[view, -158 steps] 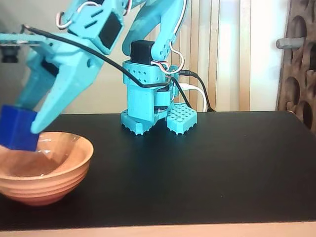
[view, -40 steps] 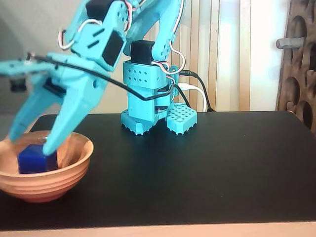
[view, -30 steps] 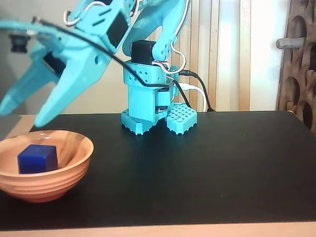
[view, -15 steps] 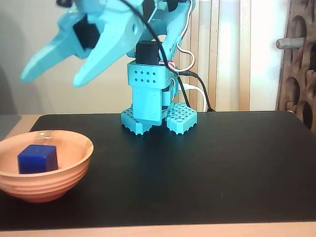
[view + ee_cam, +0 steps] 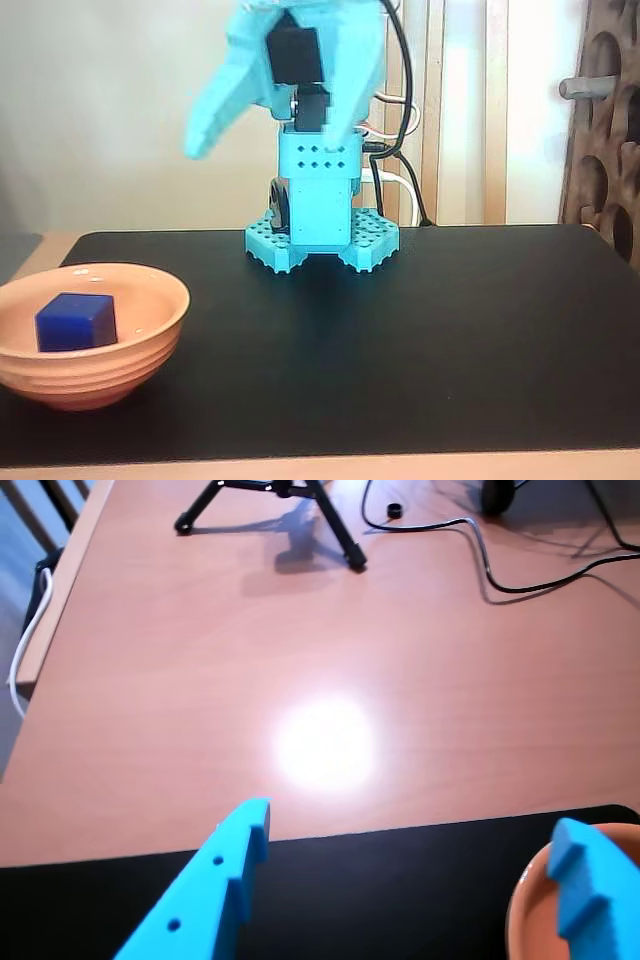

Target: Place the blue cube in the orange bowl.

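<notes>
In the fixed view, the blue cube (image 5: 76,321) sits inside the orange bowl (image 5: 150,330) at the left edge of the black mat (image 5: 420,340), while my gripper (image 5: 215,125) hangs high above the arm's base, well apart from the bowl, up and to its right. In the wrist view, I see the gripper (image 5: 420,845) spread wide and holding nothing, with only a slice of the bowl's rim (image 5: 522,912) showing at lower right behind the right-hand fingertip. I judge the placement done.
</notes>
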